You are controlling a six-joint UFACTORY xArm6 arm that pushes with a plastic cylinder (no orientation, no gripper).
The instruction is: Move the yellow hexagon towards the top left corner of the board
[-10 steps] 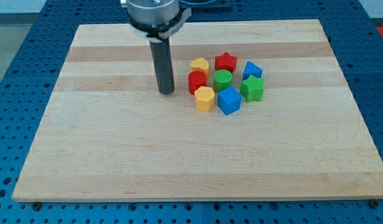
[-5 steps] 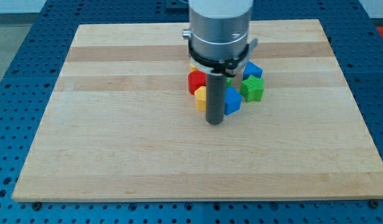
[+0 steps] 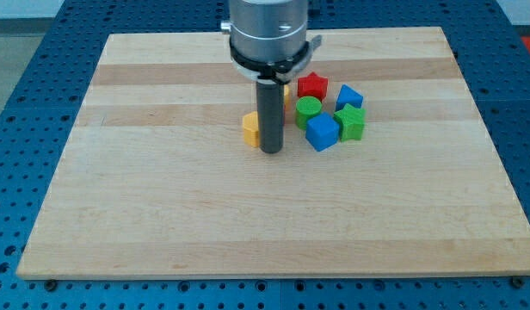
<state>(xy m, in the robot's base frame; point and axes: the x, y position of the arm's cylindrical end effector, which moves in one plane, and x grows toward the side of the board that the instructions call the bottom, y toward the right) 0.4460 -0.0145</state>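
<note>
1 yellow hexagon [image 3: 250, 127]: likely light, rigid, slides easily; my tip [image 3: 271, 151] touches its right side. No jaws fitted.

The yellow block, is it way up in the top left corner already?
No, the yellow hexagon sits near the board's middle, just left of my tip.

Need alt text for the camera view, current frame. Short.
My tip sits on a wooden board, touching the right side of a yellow hexagon at the board's upper middle. To the view's right cluster a red star, green cylinder, two blue blocks and a green block.
</note>
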